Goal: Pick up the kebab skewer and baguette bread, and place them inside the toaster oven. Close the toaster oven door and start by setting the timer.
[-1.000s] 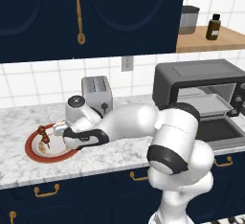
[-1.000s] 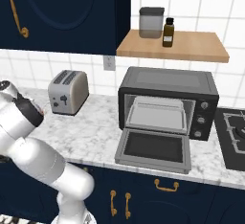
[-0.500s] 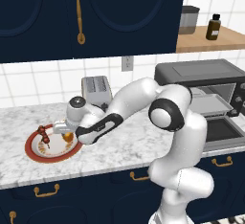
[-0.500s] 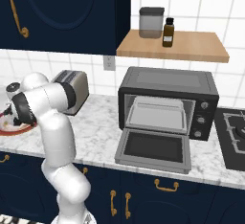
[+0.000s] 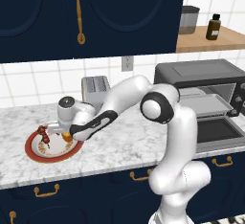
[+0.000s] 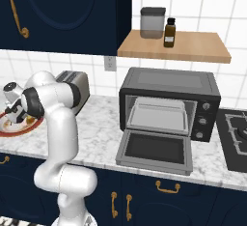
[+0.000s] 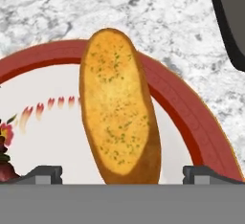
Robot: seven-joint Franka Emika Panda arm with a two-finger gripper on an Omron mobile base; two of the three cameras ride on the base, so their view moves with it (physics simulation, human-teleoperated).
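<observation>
The baguette bread, an oblong golden crust flecked with herbs, lies centre frame on the red-rimmed plate. The gripper hangs low over it, jaws wide, one tip either side. The kebab skewer is half cut off at lower left. The toaster oven door hangs open, right of centre.

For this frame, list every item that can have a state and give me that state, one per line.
toaster oven door: open, folded down flat.
toaster oven: tray inside, no food on it.
baguette bread: lying on the plate, between the open fingers, not gripped.
kebab skewer: lying on the plate, untouched.
plate: on the counter, holding both foods.
gripper: open, down over the bread.
slot toaster: upright, slots empty.
</observation>
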